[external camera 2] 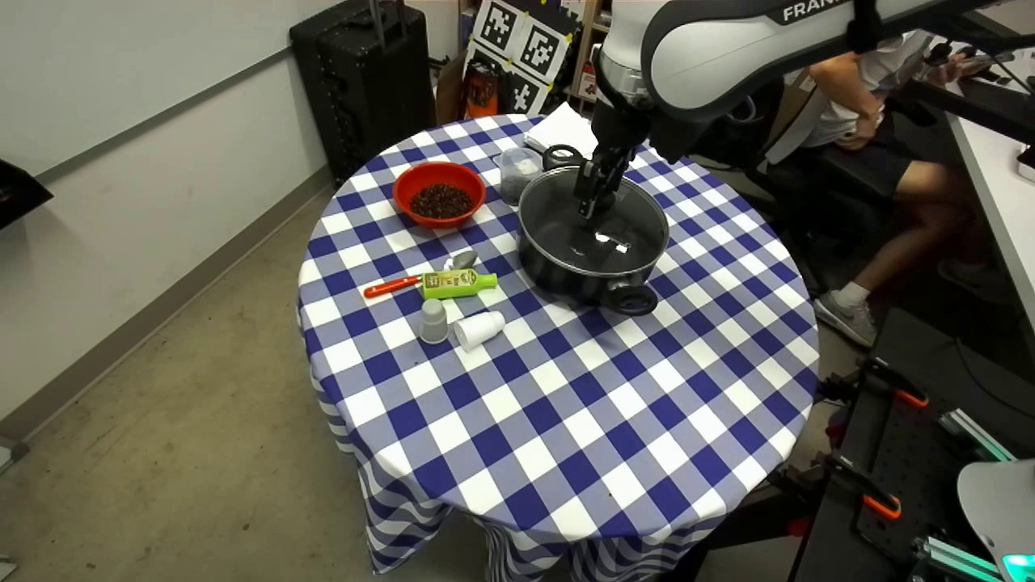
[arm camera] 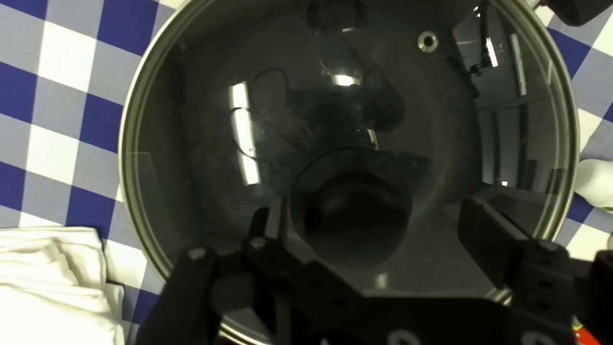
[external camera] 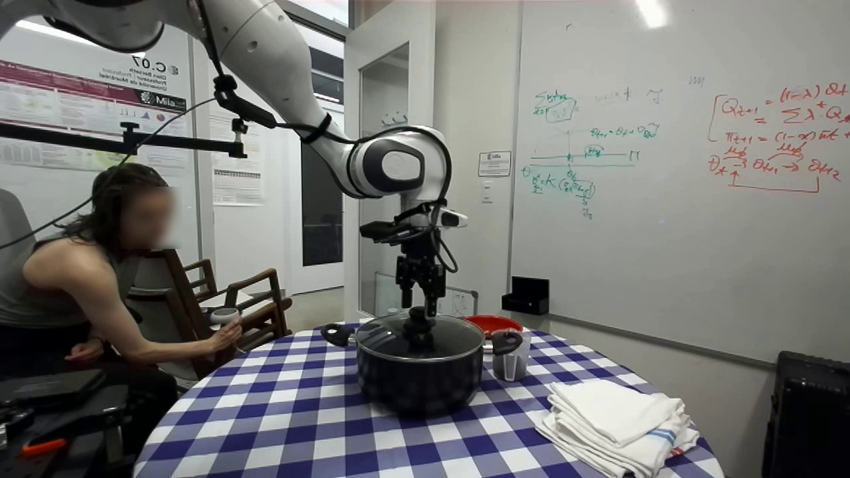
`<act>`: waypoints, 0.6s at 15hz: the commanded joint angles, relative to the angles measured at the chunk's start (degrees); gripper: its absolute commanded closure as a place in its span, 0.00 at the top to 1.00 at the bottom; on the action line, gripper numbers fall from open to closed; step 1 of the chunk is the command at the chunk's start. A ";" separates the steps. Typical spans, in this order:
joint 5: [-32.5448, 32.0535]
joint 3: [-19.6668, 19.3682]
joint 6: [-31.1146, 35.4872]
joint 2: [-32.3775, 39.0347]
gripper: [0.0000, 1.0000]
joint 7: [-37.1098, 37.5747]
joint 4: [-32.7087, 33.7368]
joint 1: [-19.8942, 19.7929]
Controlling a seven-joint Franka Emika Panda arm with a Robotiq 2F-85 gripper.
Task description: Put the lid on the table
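Hanging close by the dark knob (arm camera: 357, 220) of the lid (external camera 2: 597, 236), pincer (external camera: 418, 310) spread wide, contact unclear.

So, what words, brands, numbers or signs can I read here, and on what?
"FRAN", rest hidden: white jointed robot arm.
"C.07", mirrored: pale upright panel.
"Glen Berseth", mirrored: same panel.
"Université de Montréal", mirrored: same panel.
"Mila": maroon-topped paper poster.
"(1-λ)", red handwriting: large whiteboard.
Too small or blurred: print on the bright green bottle, small white rectangular wall sign, poster's fine print, most whiteboard handwriting.
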 commanded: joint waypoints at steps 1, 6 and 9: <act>-0.18 -0.17 -1.51 2.18 0.60 1.00 3.37 -0.12; -0.45 -0.59 -2.11 2.55 0.25 1.12 4.34 -0.34; -0.62 -0.73 -2.41 1.95 0.25 0.99 3.99 -0.42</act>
